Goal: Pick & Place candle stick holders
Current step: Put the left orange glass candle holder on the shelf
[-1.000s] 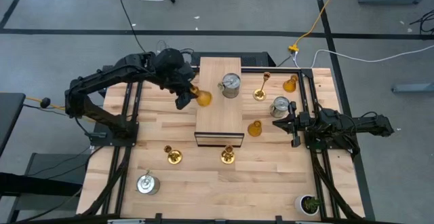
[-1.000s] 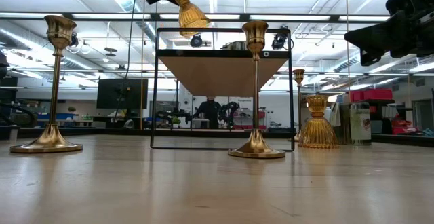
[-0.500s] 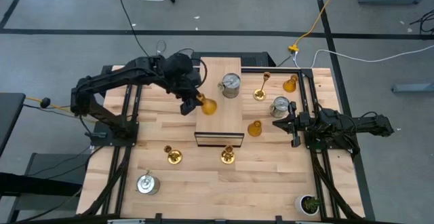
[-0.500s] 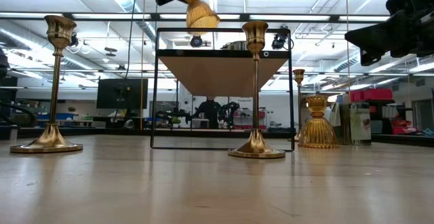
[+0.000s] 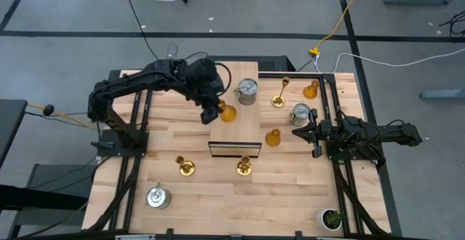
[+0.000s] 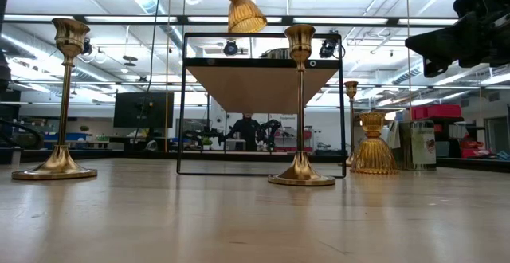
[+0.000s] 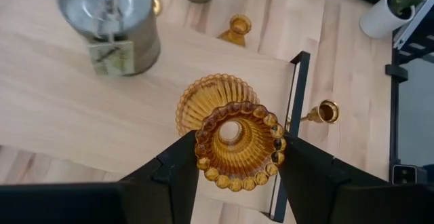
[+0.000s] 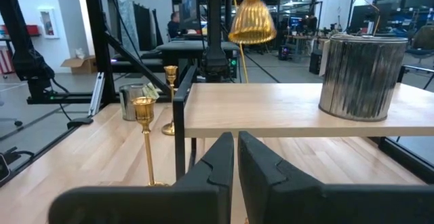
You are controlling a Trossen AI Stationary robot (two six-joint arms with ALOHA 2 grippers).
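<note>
My left gripper is shut on a squat amber-orange holder, which hangs over the left part of a raised wooden stand. A silver can stands on the stand's far end. On the table stand gold candlesticks, further amber holders and silver cans. My right gripper waits shut at the table's right, holding nothing. My left gripper pinches the holder's beaded top rim between its two fingers, one on each side. The fingers slant down from above and from the table's left. The holder hangs tilted below them, its fluted foot lowest, clear of the stand.
The stand's black frame holds its top well above the table. A small green potted plant sits at the near right corner. Bare tabletop lies along the near edge, between the left can and the plant.
My left gripper has carried the amber holder toward the table's right, further over the stand's top. The holder has stayed in the hold, lifted clear and tilted.
</note>
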